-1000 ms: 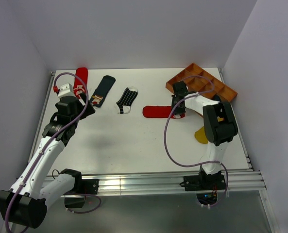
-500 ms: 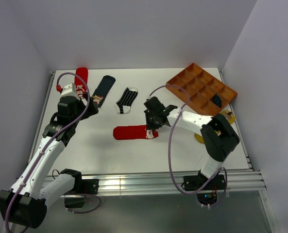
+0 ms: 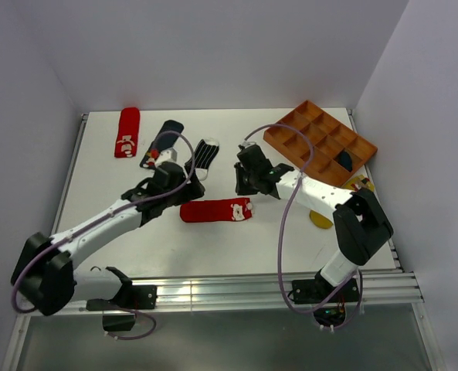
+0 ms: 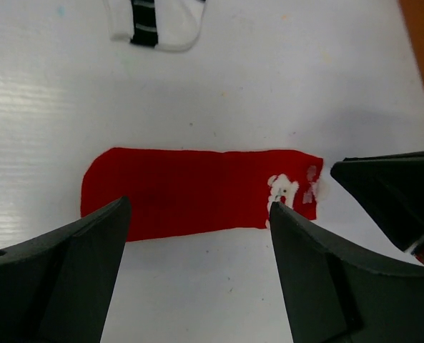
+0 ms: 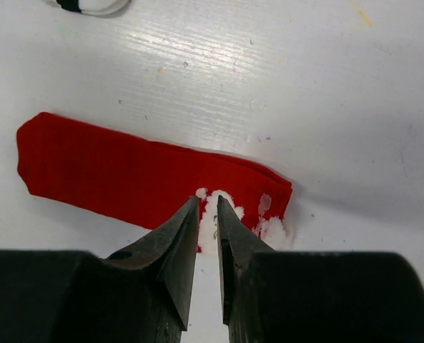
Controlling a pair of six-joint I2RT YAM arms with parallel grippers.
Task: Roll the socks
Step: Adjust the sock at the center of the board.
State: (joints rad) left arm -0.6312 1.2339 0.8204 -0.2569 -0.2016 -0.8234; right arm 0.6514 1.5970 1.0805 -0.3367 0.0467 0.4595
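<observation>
A red sock with white marks (image 3: 213, 210) lies flat mid-table; it also shows in the left wrist view (image 4: 197, 189) and the right wrist view (image 5: 126, 175). My left gripper (image 3: 167, 184) hovers over its left part, jaws wide open and empty (image 4: 199, 207). My right gripper (image 3: 249, 182) hangs just above its marked end, jaws a narrow gap apart and holding nothing (image 5: 208, 204). The second red sock (image 3: 126, 133), the navy patched sock (image 3: 163, 139) and the striped sock (image 3: 205, 153) lie at the back left. A mustard sock (image 3: 320, 217) lies under the right arm. A navy sock (image 3: 344, 160) sits in the tray.
An orange compartment tray (image 3: 313, 131) stands at the back right. Walls close in the table on three sides. The right gripper's finger (image 4: 390, 189) shows at the right edge of the left wrist view.
My right gripper dragged the red sock from the right to mid-table, let go and lifted off. My left arm swung from the back left to over the sock.
</observation>
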